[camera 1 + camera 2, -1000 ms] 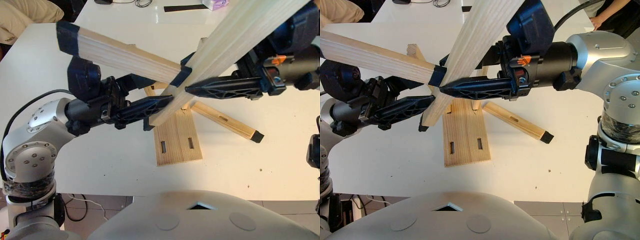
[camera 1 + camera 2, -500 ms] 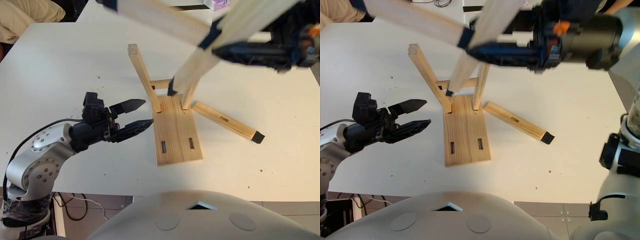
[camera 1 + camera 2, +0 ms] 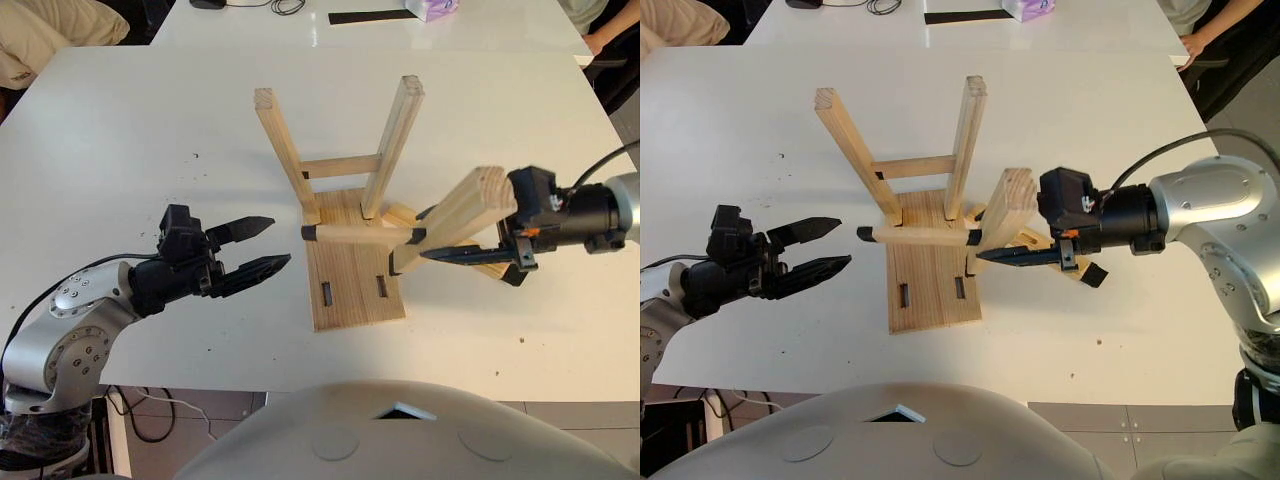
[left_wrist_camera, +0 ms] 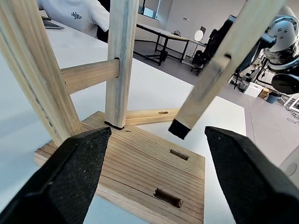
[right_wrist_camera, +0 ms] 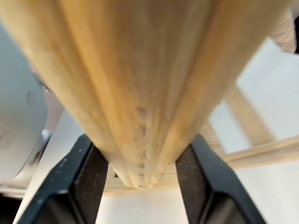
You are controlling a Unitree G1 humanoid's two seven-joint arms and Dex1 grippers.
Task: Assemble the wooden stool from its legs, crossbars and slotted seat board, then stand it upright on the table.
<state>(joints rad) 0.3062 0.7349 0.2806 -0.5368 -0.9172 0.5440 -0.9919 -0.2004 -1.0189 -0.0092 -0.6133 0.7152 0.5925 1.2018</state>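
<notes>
**Half-built stool on its seat, third leg held over it**

White worktop point(image 3: 120, 130) carries the slotted seat board point(image 3: 355, 300), which lies flat near the front edge. Two legs point(image 3: 285, 150) point(image 3: 392, 145) stand in the board's far end, leaning away from the robot, and a crossbar point(image 3: 342, 166) joins them partway up. The two near slots point(image 3: 327, 293) are open.

The right tool point(image 3: 425, 246) is clamped on a third leg point(image 3: 455, 215), one finger on each side of the wood. This leg is tilted, and the left wrist view shows its dark-capped lower end hanging just above the board, apart from it. A second crossbar point(image 3: 360, 234) juts from this leg towards the robot's left, roughly level, across the feet of the standing pair.

A loose leg point(image 4: 152, 114) lies on the worktop just right of the board, partly under the right tool.

The left tool point(image 3: 278, 241) hovers left of the board, fingers spread wide and holding nothing, pointing at the assembly.
</notes>
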